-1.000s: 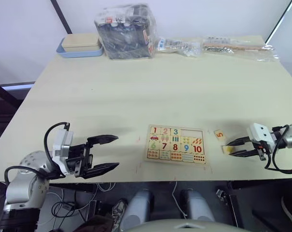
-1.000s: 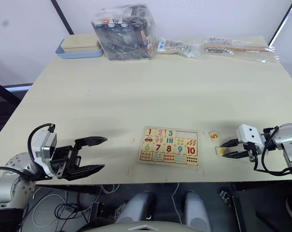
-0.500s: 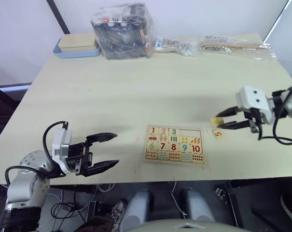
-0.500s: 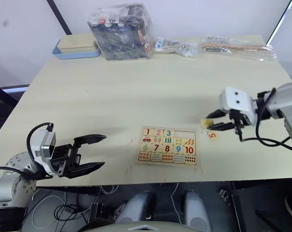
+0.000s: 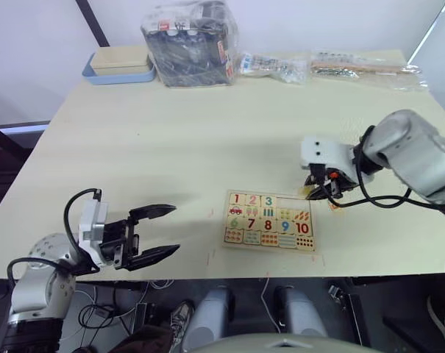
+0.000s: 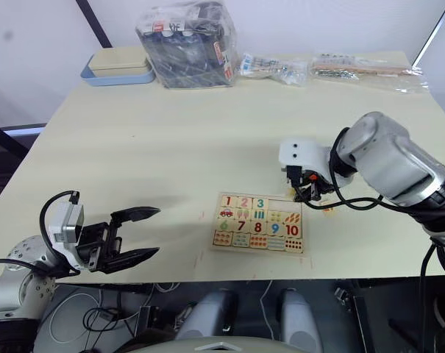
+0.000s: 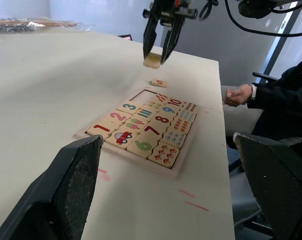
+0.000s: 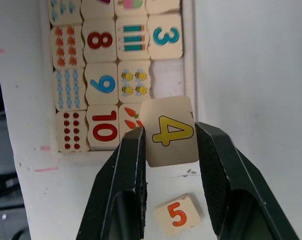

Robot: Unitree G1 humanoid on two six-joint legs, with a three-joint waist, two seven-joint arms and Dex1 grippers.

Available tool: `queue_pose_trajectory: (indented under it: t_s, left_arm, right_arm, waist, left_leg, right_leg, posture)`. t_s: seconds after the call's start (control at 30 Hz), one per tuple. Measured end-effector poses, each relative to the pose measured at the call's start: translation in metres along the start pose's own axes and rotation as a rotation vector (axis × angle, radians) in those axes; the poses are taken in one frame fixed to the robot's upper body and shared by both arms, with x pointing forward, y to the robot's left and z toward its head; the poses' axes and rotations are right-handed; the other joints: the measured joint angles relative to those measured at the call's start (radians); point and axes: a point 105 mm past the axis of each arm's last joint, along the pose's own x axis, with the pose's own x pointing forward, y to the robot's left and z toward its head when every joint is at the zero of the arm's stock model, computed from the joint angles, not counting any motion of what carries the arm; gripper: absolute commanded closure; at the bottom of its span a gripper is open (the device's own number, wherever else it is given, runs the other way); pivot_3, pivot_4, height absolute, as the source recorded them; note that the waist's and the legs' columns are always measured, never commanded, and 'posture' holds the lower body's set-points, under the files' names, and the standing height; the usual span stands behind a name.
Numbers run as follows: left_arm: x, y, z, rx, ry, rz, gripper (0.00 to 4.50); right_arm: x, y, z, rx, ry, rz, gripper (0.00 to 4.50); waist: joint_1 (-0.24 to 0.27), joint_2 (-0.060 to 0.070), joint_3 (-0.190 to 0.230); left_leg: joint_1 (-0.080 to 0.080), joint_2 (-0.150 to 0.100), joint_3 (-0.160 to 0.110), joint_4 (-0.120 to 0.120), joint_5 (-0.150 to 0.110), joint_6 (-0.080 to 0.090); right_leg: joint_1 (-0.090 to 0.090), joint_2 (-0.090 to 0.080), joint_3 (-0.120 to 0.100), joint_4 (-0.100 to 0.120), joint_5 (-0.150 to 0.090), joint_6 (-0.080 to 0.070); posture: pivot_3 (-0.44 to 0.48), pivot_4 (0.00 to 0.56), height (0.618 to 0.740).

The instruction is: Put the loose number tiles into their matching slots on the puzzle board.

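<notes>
Right gripper (image 8: 166,142) is clamped on the 4 tile (image 8: 169,131), one finger on each side edge, numeral facing the wrist cam. The tile is held in the air above the board's (image 5: 269,220) far right corner, roughly over the empty slots (image 8: 163,79) next to the 3. From the left wrist cam the tile (image 7: 151,61) hangs clear of the board with the fingers pointing down; it's not touching the wood.

Board sits near the front edge of the table (image 5: 207,132), about centre. Top row has 1, 2 and 3 seated (image 5: 252,199); the two slots right of the 3 are bare. Middle row reads 6 to 10, bottom row is dots.

5 tile (image 8: 177,214) lies flat on the table just beside the board's right end, numeral up, apart from the rim. In the head view it's mostly hidden behind the right gripper (image 6: 307,191), so its exact gap to the board is hard to judge there.

Left gripper (image 5: 157,232) is wide open and holds nothing, hovering near the front left edge of the table, well apart from the board, fingers pointing toward it.

Far edge of the table: blue tray with beige lid (image 5: 119,64) at left, a plastic-wrapped dark pack (image 5: 190,44) next to it, and two clear bags (image 5: 273,66) further right. A person's hand (image 7: 239,94) and dark sleeve show past the table's end in the left wrist cam.
</notes>
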Motion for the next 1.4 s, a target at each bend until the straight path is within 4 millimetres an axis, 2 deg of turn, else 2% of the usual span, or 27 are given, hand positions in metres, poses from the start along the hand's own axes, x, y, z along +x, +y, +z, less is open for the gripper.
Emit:
queue_pose_trajectory:
  t_s: [0.13, 0.27, 0.47, 0.8, 1.1, 1.4]
  left_arm:
    - [-0.001, 0.001, -0.001, -0.003, -0.004, 0.02, 0.0]
    - [-0.004, 0.001, -0.002, -0.007, -0.001, 0.041, 0.0]
    - [-0.004, 0.002, 0.0, 0.002, -0.004, 0.056, 0.0]
    - [0.0, 0.002, 0.004, 0.019, -0.009, 0.059, 0.0]
    - [0.002, 0.002, 0.004, 0.015, -0.016, 0.07, 0.0]
    - [0.001, 0.002, 0.003, 0.014, -0.02, 0.074, 0.0]
  right_arm:
    - [0.018, -0.003, 0.003, 0.042, 0.008, 0.021, 3.6]
    - [0.018, -0.006, 0.007, 0.06, 0.004, 0.001, 3.6]
    - [0.031, -0.009, 0.014, 0.094, -0.009, -0.013, 3.6]
    - [0.038, -0.011, 0.019, 0.106, -0.016, -0.033, 3.6]
    - [0.048, -0.009, 0.011, 0.127, 0.014, -0.019, 3.6]
    - [0.053, -0.009, 0.011, 0.131, 0.01, -0.019, 3.6]
  waist:
    - [-0.008, 0.0, 0.0]
    - [-0.017, 0.0, 0.0]
    - [-0.021, 0.0, 0.0]
    - [-0.021, 0.0, 0.0]
    - [-0.021, 0.0, 0.0]
    - [-0.021, 0.0, 0.0]
  left_leg:
    - [0.0, 0.0, -0.001, 0.0, 0.0, 0.0]
    - [0.0, 0.0, -0.001, 0.0, 0.001, -0.001]
    - [0.0, 0.0, -0.001, 0.0, 0.001, -0.002]
    - [0.0, 0.0, -0.001, 0.0, 0.001, -0.002]
    - [0.0, 0.0, -0.001, 0.0, 0.001, -0.002]
    - [0.0, 0.0, -0.001, 0.0, 0.002, -0.004]
  right_leg:
    - [0.0, 0.0, -0.001, 0.0, 0.001, -0.001]
    - [0.0, 0.001, -0.001, 0.0, 0.001, -0.001]
    - [0.0, 0.001, -0.001, 0.001, 0.002, -0.001]
    - [0.0, 0.001, -0.001, 0.001, 0.002, -0.001]
    - [0.0, 0.001, -0.001, 0.001, 0.002, -0.001]
    - [0.0, 0.001, 0.0, 0.001, 0.002, -0.001]
  posture:
    - [0.0, 0.15, 0.74]
    - [0.0, 0.15, 0.74]
    - [0.0, 0.15, 0.74]
    - [0.0, 0.15, 0.74]
    - [0.0, 0.15, 0.74]
    - [0.0, 0.15, 0.74]
